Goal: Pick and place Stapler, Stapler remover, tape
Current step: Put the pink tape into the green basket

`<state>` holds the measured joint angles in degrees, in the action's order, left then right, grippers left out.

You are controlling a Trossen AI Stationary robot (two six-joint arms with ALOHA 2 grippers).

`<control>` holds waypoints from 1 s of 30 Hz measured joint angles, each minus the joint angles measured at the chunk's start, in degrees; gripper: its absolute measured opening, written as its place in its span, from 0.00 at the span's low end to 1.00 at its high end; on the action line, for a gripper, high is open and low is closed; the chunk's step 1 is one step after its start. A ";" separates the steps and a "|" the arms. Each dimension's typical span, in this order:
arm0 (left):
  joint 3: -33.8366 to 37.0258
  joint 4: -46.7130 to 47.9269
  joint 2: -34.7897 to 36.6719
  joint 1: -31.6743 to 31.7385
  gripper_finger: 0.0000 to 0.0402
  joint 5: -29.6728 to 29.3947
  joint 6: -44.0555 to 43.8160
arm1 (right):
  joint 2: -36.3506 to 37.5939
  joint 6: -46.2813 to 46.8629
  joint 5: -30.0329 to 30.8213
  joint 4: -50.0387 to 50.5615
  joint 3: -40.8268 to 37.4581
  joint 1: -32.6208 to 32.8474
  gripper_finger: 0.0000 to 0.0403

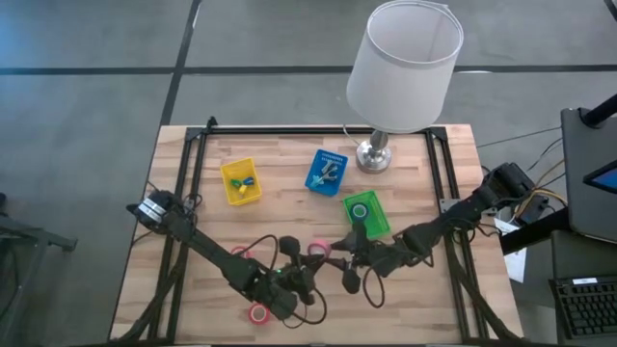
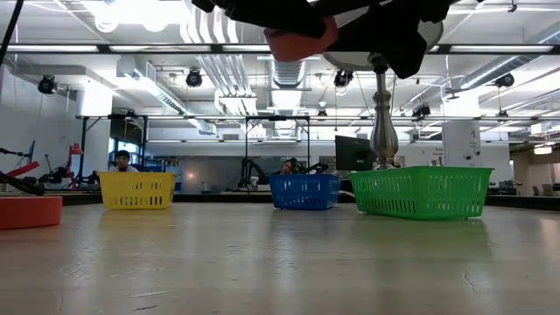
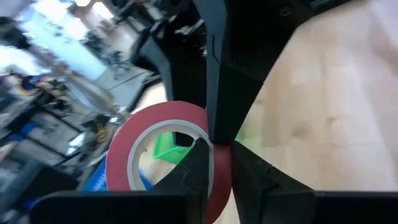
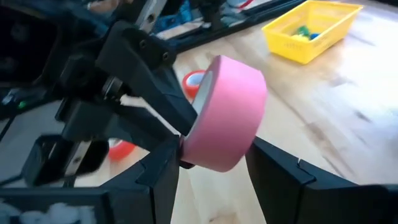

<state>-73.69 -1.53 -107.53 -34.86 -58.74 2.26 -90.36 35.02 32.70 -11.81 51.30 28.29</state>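
- Where the high view is taken, both arms are seen meeting over the near middle of the wooden surface [image 1: 289,202]; the left claw [image 1: 310,273] and right claw [image 1: 339,253] are brought close together around a pink tape roll [image 1: 318,250].
- Further rolls are noted on the surface: one red roll [image 1: 258,314] at the near edge by the left arm, another partly hidden [image 1: 240,253] beside that arm.
- A yellow tray [image 1: 241,181], a blue tray [image 1: 327,171] and a green tray [image 1: 366,214] are set in a row farther back; a lamp [image 1: 403,67] stands behind the green tray.
- From the low view, the pink roll [image 2: 300,41] is seen lifted clear of the surface, under dark claw parts at the picture's top; the three trays and a red roll [image 2: 29,211] at the far left are seen resting on the surface.
- By the left wrist view, the left claw [image 3: 222,163] is shown nearly shut, its fingers pinching the wall of the roll [image 3: 163,149], one inside the ring and one outside.
- By the right wrist view, the right claw [image 4: 212,163] is shown held wide, with the pink roll [image 4: 229,115] between its fingers; firm contact cannot be told. The left claw is seen gripping the roll's far side.
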 joint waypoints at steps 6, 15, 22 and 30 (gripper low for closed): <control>0.00 0.58 -0.02 -0.25 0.12 -2.86 0.20 | 0.23 0.11 1.05 -2.40 -0.03 -0.17 0.43; 0.81 0.45 -0.02 -0.25 0.12 -5.66 -2.11 | 0.41 -0.22 2.70 -4.05 -0.05 -0.36 0.43; 0.85 -0.56 -0.02 -0.21 0.12 -1.93 -1.70 | 0.41 -2.16 2.64 -6.28 -0.08 -0.90 0.43; 0.86 -5.27 -0.02 -0.12 0.13 -5.14 4.37 | 0.41 -2.02 2.04 -6.39 -0.08 -0.87 0.43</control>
<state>-72.83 -6.80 -107.55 -34.98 -63.88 6.63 -89.95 32.99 34.74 -18.21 51.22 27.42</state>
